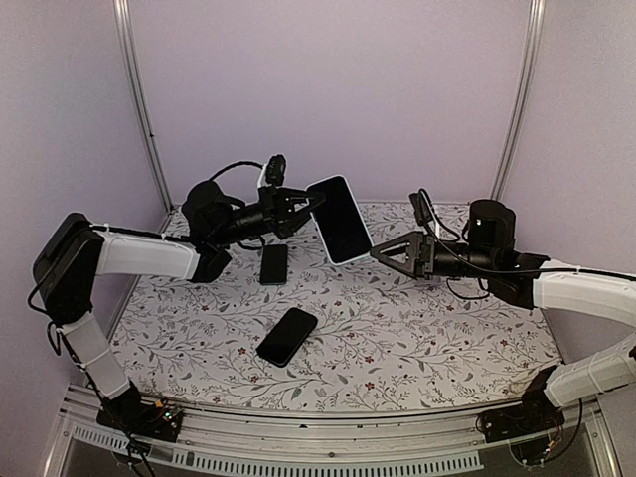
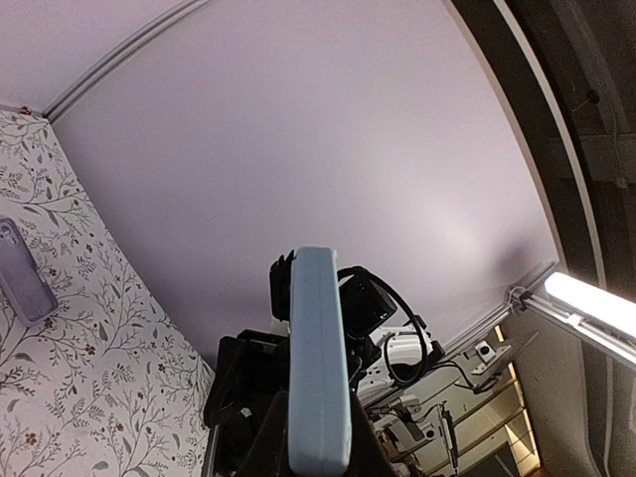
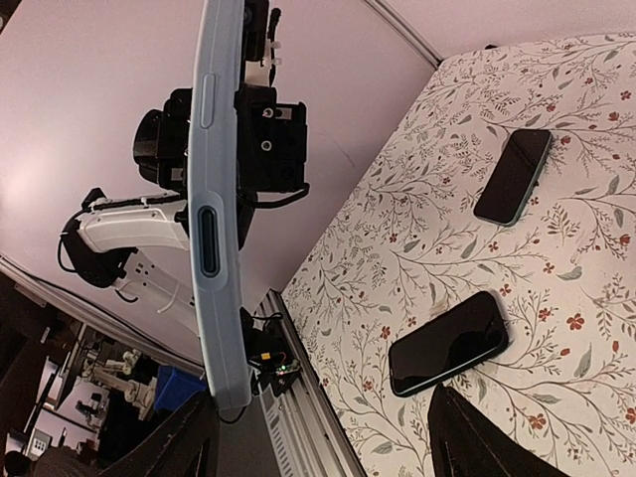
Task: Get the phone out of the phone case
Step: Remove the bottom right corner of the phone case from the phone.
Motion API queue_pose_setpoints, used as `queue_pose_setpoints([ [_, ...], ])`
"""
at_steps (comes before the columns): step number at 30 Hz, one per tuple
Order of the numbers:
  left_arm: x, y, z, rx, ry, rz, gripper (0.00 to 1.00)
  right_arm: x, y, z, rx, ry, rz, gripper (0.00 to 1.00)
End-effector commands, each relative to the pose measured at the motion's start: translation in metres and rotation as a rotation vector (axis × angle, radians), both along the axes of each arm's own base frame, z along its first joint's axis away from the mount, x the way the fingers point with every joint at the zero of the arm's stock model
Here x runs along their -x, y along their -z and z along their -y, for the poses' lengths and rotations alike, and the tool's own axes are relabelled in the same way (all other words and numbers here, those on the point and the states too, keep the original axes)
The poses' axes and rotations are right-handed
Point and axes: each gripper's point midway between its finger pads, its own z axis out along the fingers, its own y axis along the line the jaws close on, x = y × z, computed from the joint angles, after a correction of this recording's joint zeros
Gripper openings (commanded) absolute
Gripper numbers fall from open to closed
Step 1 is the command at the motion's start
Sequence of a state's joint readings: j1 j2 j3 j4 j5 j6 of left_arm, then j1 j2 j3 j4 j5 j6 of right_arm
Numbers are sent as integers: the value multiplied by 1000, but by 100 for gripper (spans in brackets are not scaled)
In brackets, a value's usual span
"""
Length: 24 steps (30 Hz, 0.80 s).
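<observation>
Phone (image 1: 340, 221) in its blue case (image 3: 219, 288) is clamped in the left jaws, midair. Right jaws gape open close by.

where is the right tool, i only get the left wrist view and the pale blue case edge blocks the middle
Observer: The right tool is open, just off the corner of the light blue rubbery phone case nearest the right arm. I cannot tell if it touches.
Operator: is the phone in the case
Observer: Yes. In the top view the black glass phone screen fills the pale rim.
Operator: what's on the table near the bases
Observer: A glossy black phone lies flat on the floral-patterned table, apart from the raised case.
</observation>
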<state>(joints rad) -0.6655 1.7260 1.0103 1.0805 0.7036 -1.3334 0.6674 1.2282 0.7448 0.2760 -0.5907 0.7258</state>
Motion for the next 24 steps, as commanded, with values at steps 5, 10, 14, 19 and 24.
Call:
queue_pose_setpoints([
  [5, 36, -75, -26, 227, 48, 181, 0, -10, 53, 13, 111, 70, -127, 73],
  [10, 39, -79, -28, 244, 55, 194, 0, -10, 56, 14, 109, 72, -134, 73],
  [14, 43, -81, -30, 265, 61, 201, 0, -10, 57, 15, 106, 76, -135, 73],
  [19, 46, -82, -28, 262, 71, 211, 0, -11, 57, 15, 100, 70, -140, 73],
  [24, 45, -77, -21, 233, 70, 198, 0, -10, 50, 11, 84, 44, -125, 73],
])
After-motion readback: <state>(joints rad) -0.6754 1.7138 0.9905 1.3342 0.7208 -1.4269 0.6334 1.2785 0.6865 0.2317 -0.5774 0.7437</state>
